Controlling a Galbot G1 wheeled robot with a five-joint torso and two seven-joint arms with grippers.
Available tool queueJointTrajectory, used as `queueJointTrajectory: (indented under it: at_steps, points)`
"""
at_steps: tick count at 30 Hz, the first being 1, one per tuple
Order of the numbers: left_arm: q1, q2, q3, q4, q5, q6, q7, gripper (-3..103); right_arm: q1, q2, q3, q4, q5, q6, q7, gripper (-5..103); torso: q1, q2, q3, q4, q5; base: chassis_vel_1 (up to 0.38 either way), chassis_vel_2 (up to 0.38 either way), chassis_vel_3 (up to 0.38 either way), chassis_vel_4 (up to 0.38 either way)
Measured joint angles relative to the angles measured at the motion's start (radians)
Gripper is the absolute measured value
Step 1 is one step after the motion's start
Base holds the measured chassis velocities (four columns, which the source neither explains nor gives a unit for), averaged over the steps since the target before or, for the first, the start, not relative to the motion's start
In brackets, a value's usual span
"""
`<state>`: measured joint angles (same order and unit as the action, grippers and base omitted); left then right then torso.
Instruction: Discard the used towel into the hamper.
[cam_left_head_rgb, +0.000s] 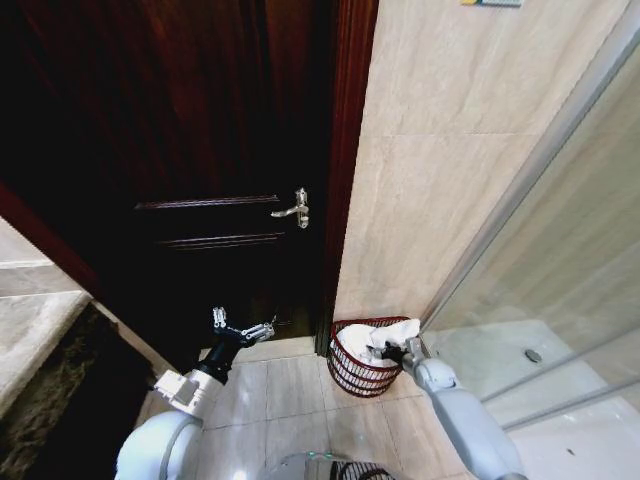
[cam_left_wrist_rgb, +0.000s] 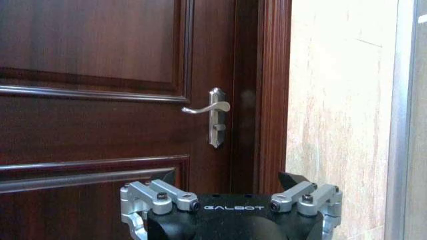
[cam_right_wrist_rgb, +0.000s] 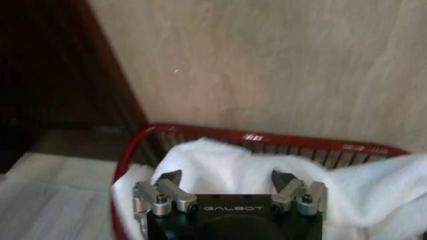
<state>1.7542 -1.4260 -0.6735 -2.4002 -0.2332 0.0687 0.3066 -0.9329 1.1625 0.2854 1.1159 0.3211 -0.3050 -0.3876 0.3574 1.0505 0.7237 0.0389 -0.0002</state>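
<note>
The hamper is a small red-brown wire basket on the floor tiles, in the corner between the door frame and the tiled wall. The white towel lies inside it and hangs over the rim. My right gripper hovers at the hamper's right rim, just above the towel. In the right wrist view that gripper is open, its fingertips apart over the towel, with the hamper's rim beyond. My left gripper is held off to the left, open and holding nothing, facing the door.
A dark wooden door with a silver lever handle stands shut ahead. A glass shower partition runs along the right. A stone counter edge sits at the left. Pale floor tiles lie between.
</note>
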Motion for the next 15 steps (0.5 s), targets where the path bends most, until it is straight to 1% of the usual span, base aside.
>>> queueJointTrajectory:
  at_steps: [1,3,4,5,6,7,8,10,11,12,15]
  points:
    - [0.000,0.000,0.000,0.000,0.000,0.000,0.000,100,0.026,0.008,-0.005,-0.037,0.000,0.005,0.000,89,0.000,0.000,0.000,-0.0001,-0.0001,0.000,0.000,0.000,0.000]
    - [0.000,0.000,0.000,0.000,0.000,0.000,0.000,100,0.112,0.048,-0.023,-0.168,-0.001,0.016,0.000,98,0.001,0.001,0.001,0.0000,0.0005,0.000,0.000,0.000,0.000]
    - [0.000,0.000,0.000,0.000,0.000,0.000,0.000,100,0.112,0.048,-0.023,-0.168,-0.001,0.016,0.000,98,0.001,0.001,0.001,0.0000,0.0005,0.000,0.000,0.000,0.000]
    - [0.000,0.000,0.000,0.000,0.000,0.000,0.000,100,0.169,0.083,-0.034,-0.265,-0.015,0.034,-0.003,100,0.001,0.001,0.001,0.0002,0.0005,0.000,0.000,0.000,0.000]
    - [0.000,0.000,0.000,0.000,0.000,0.000,0.000,100,0.192,0.100,-0.035,-0.307,-0.026,0.045,-0.006,100,0.001,0.002,0.001,0.0004,0.0001,0.000,0.000,0.000,0.000]
    - [0.000,0.000,0.000,0.000,0.000,0.000,0.000,100,0.244,0.145,-0.033,-0.420,-0.062,0.074,-0.013,100,0.001,0.002,0.001,0.0005,0.0000,0.000,0.000,0.000,0.000]
    - [0.000,0.000,0.000,0.000,0.000,0.000,0.000,100,0.244,0.145,-0.033,-0.420,-0.062,0.074,-0.013,100,0.001,0.002,0.001,0.0005,0.0000,0.000,0.000,0.000,0.000]
    - [0.000,0.000,0.000,0.000,0.000,0.000,0.000,100,0.285,0.189,-0.018,-0.538,-0.098,0.092,-0.015,100,0.002,0.003,0.002,0.0007,0.0005,0.000,0.000,0.000,0.000]
    - [0.000,0.000,0.000,0.000,0.000,0.000,0.000,100,0.294,0.200,-0.011,-0.566,-0.109,0.097,-0.016,100,0.002,0.003,0.002,0.0004,0.0003,0.000,0.000,0.000,0.000]
    - [0.000,0.000,0.000,0.000,0.000,0.000,0.000,100,0.307,0.218,0.006,-0.622,-0.141,0.111,-0.017,100,0.002,0.003,0.002,0.0001,-0.0004,0.000,0.000,0.000,0.000]
    - [0.000,0.000,0.000,0.000,0.000,0.000,0.000,100,0.316,0.233,0.029,-0.678,-0.181,0.127,-0.020,100,0.002,0.004,0.002,-0.0001,-0.0001,0.000,0.000,0.000,0.000]
